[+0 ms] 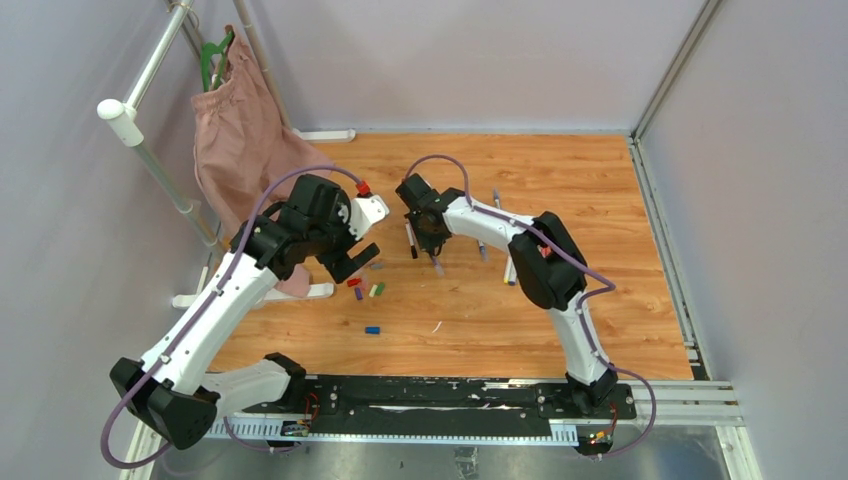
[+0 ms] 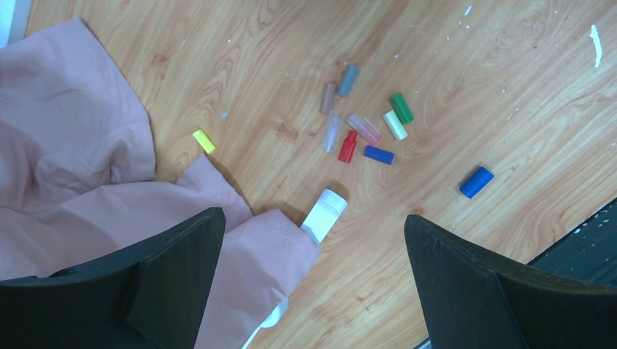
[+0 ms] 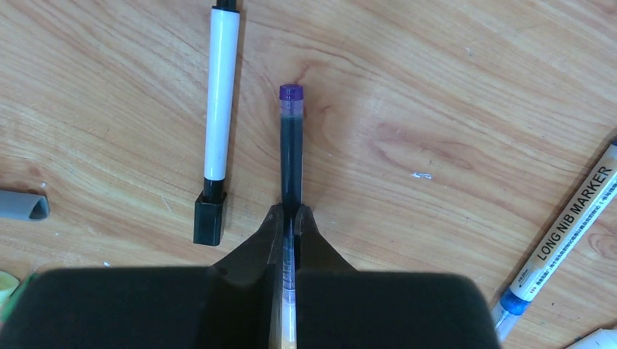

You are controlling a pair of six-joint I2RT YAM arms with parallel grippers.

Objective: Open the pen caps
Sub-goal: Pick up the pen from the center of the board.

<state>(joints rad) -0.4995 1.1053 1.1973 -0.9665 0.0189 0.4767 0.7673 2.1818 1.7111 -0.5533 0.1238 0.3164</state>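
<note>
The light, stiff, slippery purple pen [image 3: 291,145] is pinched by the right gripper [image 3: 291,218]; its purple tip [image 3: 291,92] is probably best taken by the wide, empty left gripper [image 2: 309,225].

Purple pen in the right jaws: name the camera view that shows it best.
Right wrist view. The purple pen runs up the middle of the frame, its dark barrel pinched between the shut right jaws and its purple tip pointing away. The top view gives at most a tiny sliver under that wrist; the left wrist view misses it.
</note>
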